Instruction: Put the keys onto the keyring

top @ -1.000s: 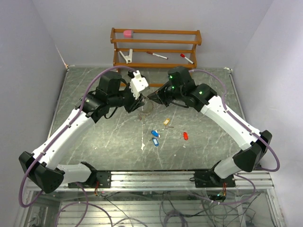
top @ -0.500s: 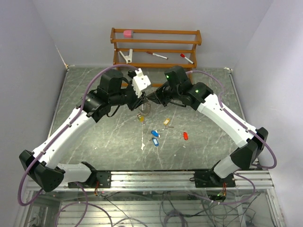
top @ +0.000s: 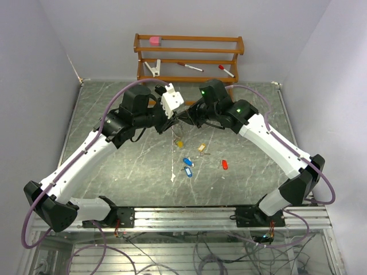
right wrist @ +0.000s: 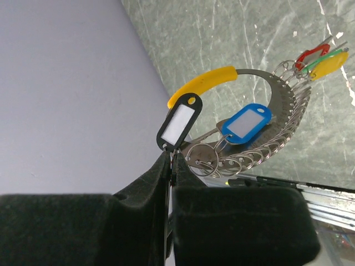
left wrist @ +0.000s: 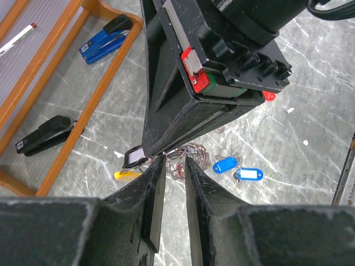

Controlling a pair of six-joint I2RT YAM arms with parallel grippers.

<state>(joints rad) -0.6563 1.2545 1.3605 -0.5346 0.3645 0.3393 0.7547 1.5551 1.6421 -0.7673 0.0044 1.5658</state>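
- Overhead, top view: one left gripper [top: 173, 119] and one right gripper [top: 184, 116], both black, meet tip to tip above one grey marble table [top: 143, 177]. One thin silver wire keyring [top: 179, 136] hangs beneath them. Four loose metal keys [top: 187, 162] with oblong plastic tags lie on the table: two blue, one tan, one red. One orange wooden rack [top: 189, 40] behind holds two markers [top: 189, 67].
- Left wrist view: left jaws stand narrowly apart, marble showing through the gap, tips just beside the keyring's coils.
- Right wrist view: right jaws pinched tight on the keyring, which carries five tags: black, blue, red, green, yellow.
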